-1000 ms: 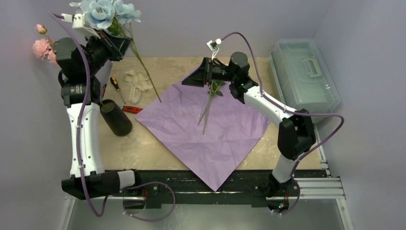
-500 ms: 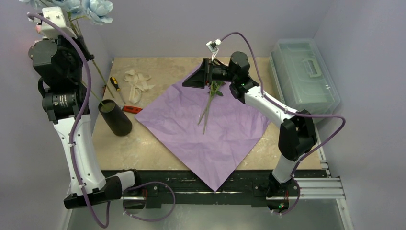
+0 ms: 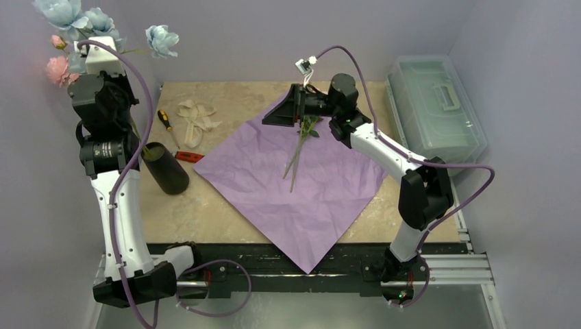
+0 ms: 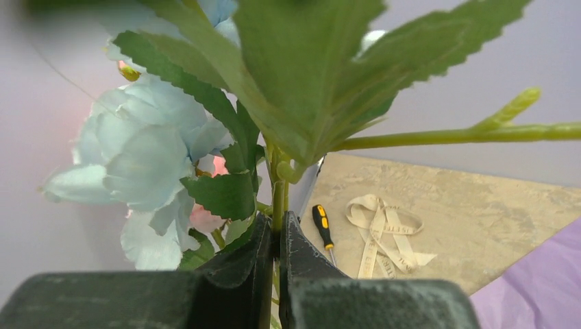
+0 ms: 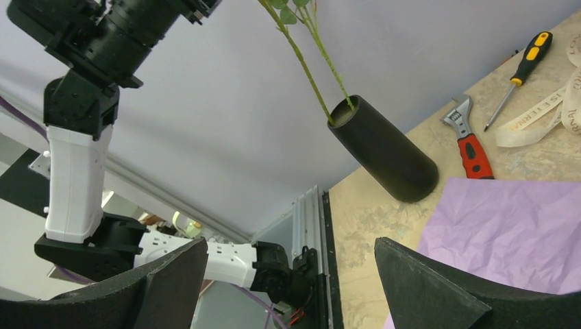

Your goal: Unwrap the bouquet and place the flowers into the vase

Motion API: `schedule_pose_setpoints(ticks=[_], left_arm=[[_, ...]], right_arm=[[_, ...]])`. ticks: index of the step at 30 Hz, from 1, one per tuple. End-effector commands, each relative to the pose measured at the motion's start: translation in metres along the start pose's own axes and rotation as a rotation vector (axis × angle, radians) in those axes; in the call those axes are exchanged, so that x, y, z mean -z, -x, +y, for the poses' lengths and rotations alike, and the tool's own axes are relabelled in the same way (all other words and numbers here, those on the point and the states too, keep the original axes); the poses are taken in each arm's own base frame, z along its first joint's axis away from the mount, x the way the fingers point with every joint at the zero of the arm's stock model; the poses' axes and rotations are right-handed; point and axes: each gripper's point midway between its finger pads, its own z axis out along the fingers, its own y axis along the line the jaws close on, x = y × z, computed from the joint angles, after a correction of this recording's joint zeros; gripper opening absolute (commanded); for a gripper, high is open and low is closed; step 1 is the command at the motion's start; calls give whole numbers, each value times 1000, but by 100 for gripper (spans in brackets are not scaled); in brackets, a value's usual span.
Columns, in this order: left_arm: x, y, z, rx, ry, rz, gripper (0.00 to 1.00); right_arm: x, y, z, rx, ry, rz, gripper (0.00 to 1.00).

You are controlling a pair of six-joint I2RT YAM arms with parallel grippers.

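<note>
My left gripper (image 4: 277, 236) is shut on thin green stems of the flowers (image 4: 137, 171), held high at the far left. Pale-blue blooms (image 3: 62, 10) and pink ones (image 3: 58, 68) stand above the arm. The stems (image 5: 308, 62) run down and their ends sit in the mouth of the dark vase (image 5: 384, 147), which stands upright (image 3: 164, 168). The bouquet's lilac paper (image 3: 301, 185) lies spread flat. More stems (image 3: 298, 147) lie on it, their blooms hidden under my right gripper (image 3: 284, 113), which is open (image 5: 291, 288) with nothing between its fingers.
The cream ribbon (image 3: 195, 120) lies loose on the table behind the vase, with a yellow-handled screwdriver (image 3: 164, 120) and a red wrench (image 3: 188, 156) beside it. A clear lidded box (image 3: 435, 103) stands at the far right. Walls close in on left and back.
The left arm swung the held flowers from over the table's back-left corner back to the left wall, and the stem ends came down into the vase mouth. The right arm has not moved.
</note>
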Motion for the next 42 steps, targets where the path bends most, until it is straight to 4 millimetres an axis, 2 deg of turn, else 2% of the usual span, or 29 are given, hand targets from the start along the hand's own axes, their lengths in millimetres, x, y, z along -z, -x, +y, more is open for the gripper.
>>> schedule_pose_setpoints(ticks=[1,9,16,21,24,32,42], left_arm=[[-3,3,6,-33,33,-60,0],[-13,-37,-12,20,-26,31,0],[-3,-73,-17,53,-27,128,1],[6,-95,-19,65,-29,200,7],[11,-105,-19,65,-25,249,16],[28,-111,-11,21,-12,322,39],[49,-119,-26,4,-129,451,52]], right_arm=[[8,10,25,57,37,-15,95],[11,12,22,52,30,-18,95],[13,10,14,40,16,-19,95],[13,6,11,30,12,-12,95],[13,5,9,25,11,-9,96],[15,6,-4,25,-20,-7,96],[21,2,-16,18,-62,-9,96]])
